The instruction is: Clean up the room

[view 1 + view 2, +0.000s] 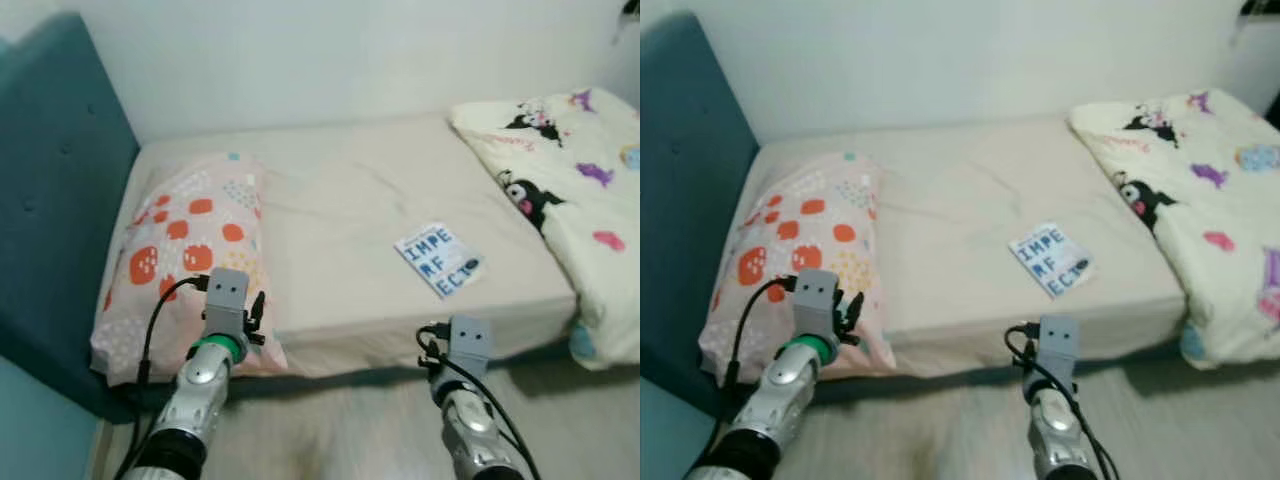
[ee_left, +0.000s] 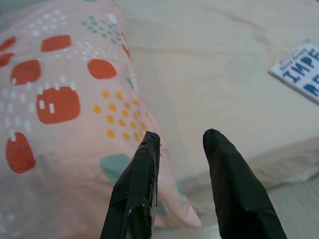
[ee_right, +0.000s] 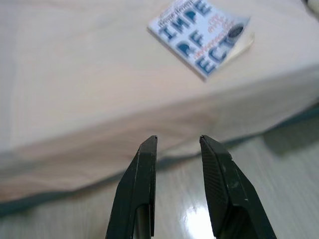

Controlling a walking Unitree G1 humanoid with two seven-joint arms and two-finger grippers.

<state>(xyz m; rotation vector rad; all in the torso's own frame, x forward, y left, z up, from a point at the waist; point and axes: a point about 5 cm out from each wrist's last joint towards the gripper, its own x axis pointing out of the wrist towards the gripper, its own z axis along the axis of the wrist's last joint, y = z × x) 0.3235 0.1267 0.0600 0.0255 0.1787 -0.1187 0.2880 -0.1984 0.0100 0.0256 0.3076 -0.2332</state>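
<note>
Both grippers hover at the bed's near edge, released and empty: the left gripper point(image 1: 257, 318) over the spotted pillow's point(image 1: 185, 240) near corner, the right gripper point(image 3: 177, 142) short of the mattress point(image 1: 350, 220). Just beyond and slightly right of it lies the book point(image 1: 439, 259), long axis slanting far-left to near-right, closer to the right arm; a cartoon-print blanket point(image 1: 570, 170) is bunched at far right.

You are facing a low bed with a plain cream fitted sheet point(image 1: 350, 210), pushed against a bare off-white wall point(image 1: 330, 55). On your left stands a padded teal fabric headboard point(image 1: 55, 170). Below the mattress edge you see pale, glossy flooring point(image 3: 279, 169), probably light wood-look laminate, though blur makes that uncertain. The light is soft and even.
</note>
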